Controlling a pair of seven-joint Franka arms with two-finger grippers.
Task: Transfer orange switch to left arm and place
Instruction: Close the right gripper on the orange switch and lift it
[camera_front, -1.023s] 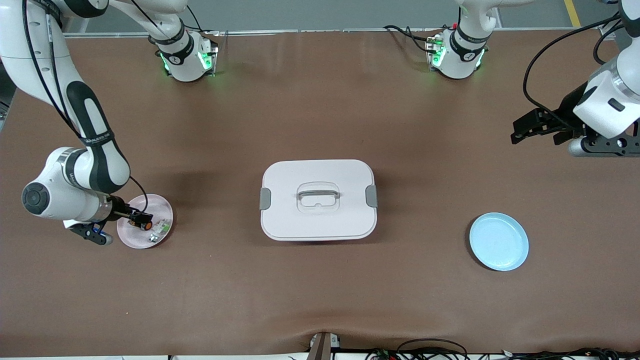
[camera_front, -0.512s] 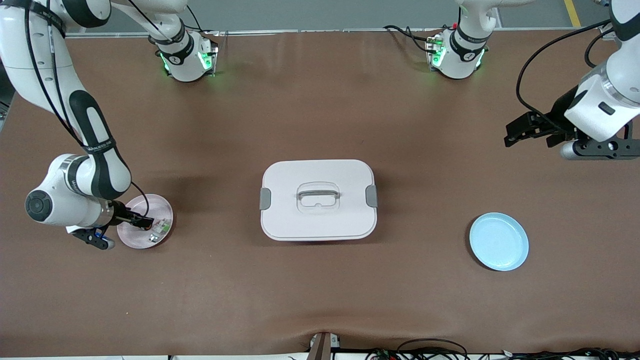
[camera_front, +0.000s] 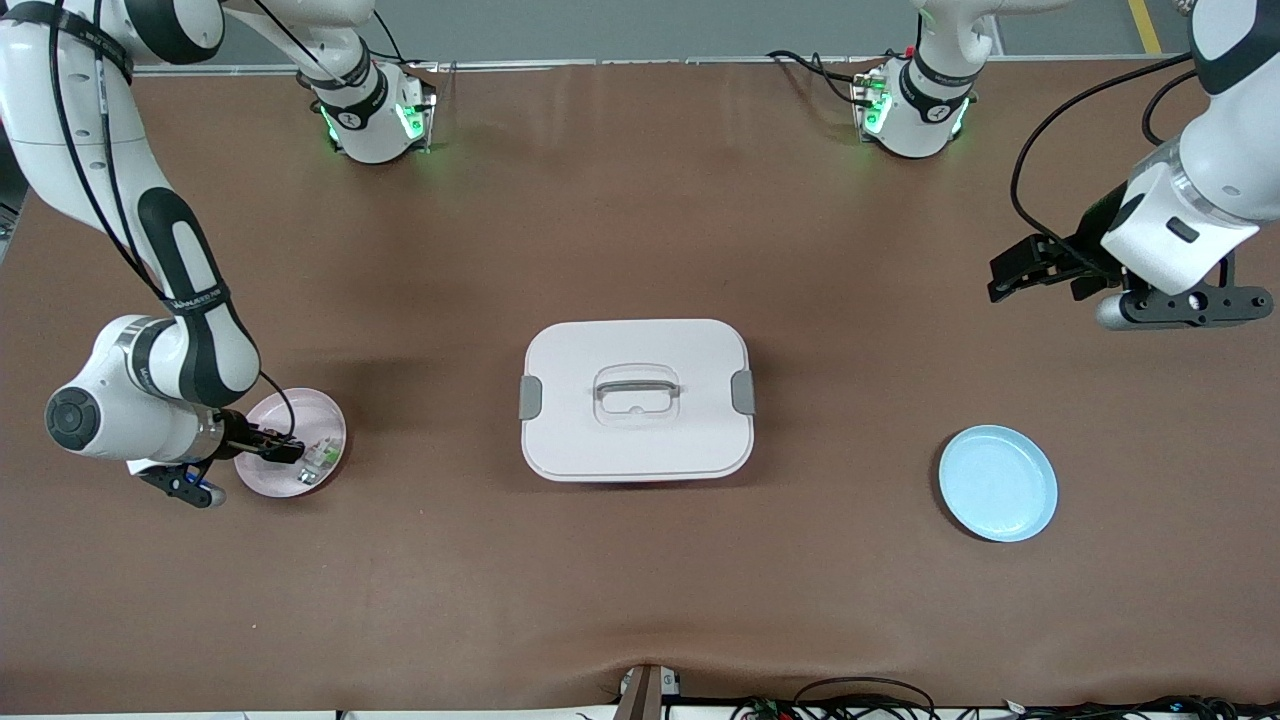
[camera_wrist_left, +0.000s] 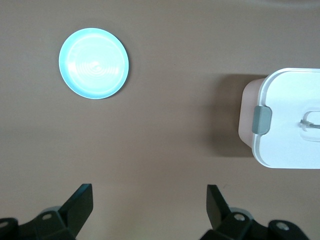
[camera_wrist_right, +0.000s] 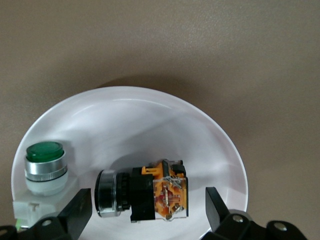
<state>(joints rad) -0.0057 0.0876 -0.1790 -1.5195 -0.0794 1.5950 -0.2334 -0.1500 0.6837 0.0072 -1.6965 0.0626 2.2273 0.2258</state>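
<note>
The right gripper (camera_front: 290, 449) hovers low over the pink plate (camera_front: 262, 474) at the right arm's end of the bench, fingers spread either side of the orange switch (camera_wrist_right: 142, 196), which lies on its side in the plate. A green button (camera_wrist_right: 45, 167) sits at about ten o'clock from the switch, close by. The grip should probably take the switch end to end and miss the button. The left gripper (camera_front: 1010, 275), also spread, waits over bare bench, well clear of the box (camera_front: 636, 399) and blue plate (camera_front: 997, 483).
</note>
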